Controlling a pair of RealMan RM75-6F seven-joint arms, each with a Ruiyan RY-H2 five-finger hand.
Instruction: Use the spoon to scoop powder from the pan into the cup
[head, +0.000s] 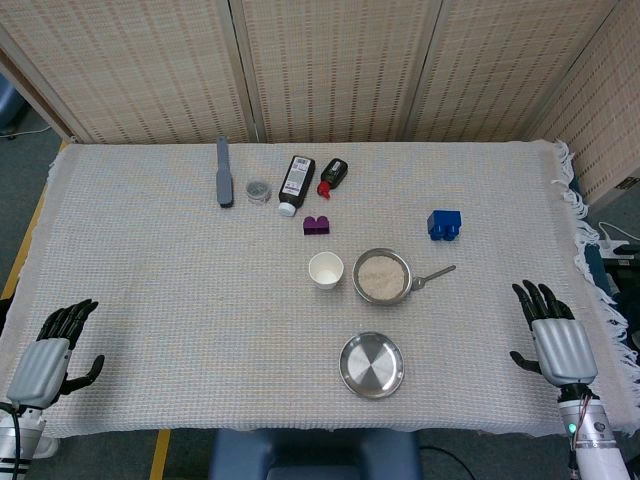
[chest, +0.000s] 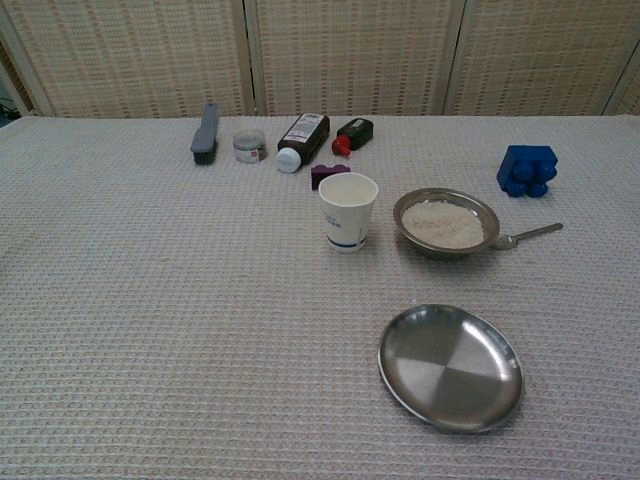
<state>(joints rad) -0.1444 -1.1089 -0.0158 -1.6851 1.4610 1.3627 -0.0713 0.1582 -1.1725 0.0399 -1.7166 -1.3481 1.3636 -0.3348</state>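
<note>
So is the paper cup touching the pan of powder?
Apart. The chest view shows a strip of bare cloth between the cup and the pan; the head view shows the same gap.

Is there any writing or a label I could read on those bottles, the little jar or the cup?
None of it can be read.
Black bottle with white cap: a white label with print, too small to read.
Small bottle with red cap: a label, blurred.
Small jar: a label, blurred.
Paper cup: a blue band or print near the base, too small to read.
</note>
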